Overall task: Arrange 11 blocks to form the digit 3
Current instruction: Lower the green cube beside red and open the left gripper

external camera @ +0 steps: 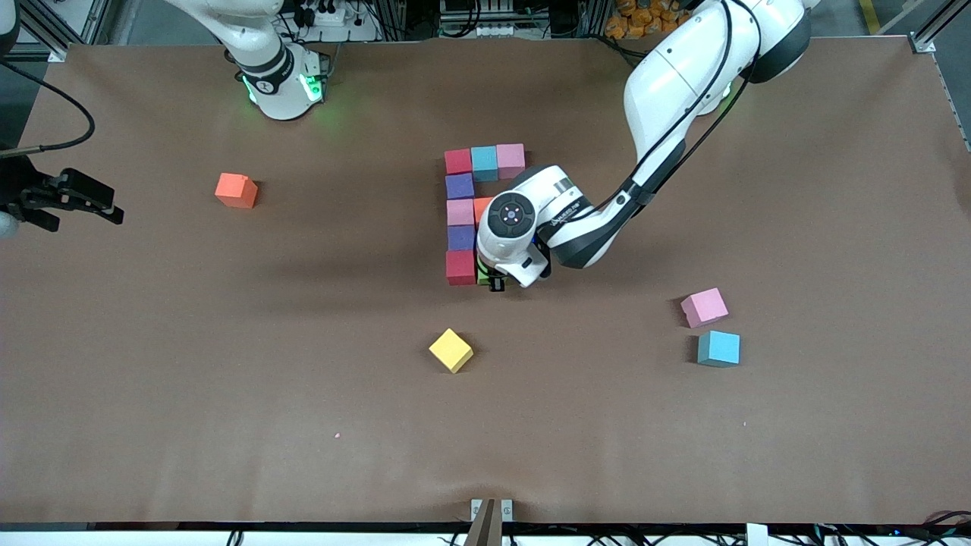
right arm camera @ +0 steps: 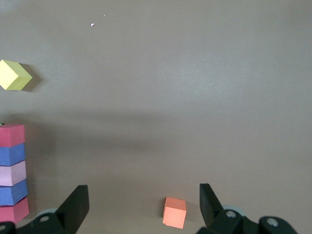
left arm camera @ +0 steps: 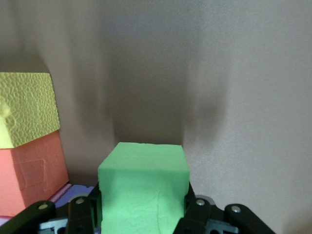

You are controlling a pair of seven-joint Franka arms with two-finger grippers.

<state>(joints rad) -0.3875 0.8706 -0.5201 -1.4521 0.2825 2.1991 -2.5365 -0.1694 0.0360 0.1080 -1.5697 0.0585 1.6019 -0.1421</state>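
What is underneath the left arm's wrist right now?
A green foam cube gripped by the left end effector, beside the red foam cube. The wrist covers the figure's middle bar past an orange foam cube.

The left arm [external camera: 667,83] and its gripper [external camera: 497,282], clamped on a green block [left arm camera: 144,187], cover the half-built digit 3 [external camera: 460,220] at mid-table, barring any pass there from the left arm's end. Loose obstacles are few: an orange block [external camera: 236,190], a yellow block [external camera: 450,350], and a pink block [external camera: 704,307] just beside a teal-blue block [external camera: 718,349]. Between these the table [external camera: 227,425] lies bare, and the right gripper [external camera: 72,199] waits wide open over its edge.
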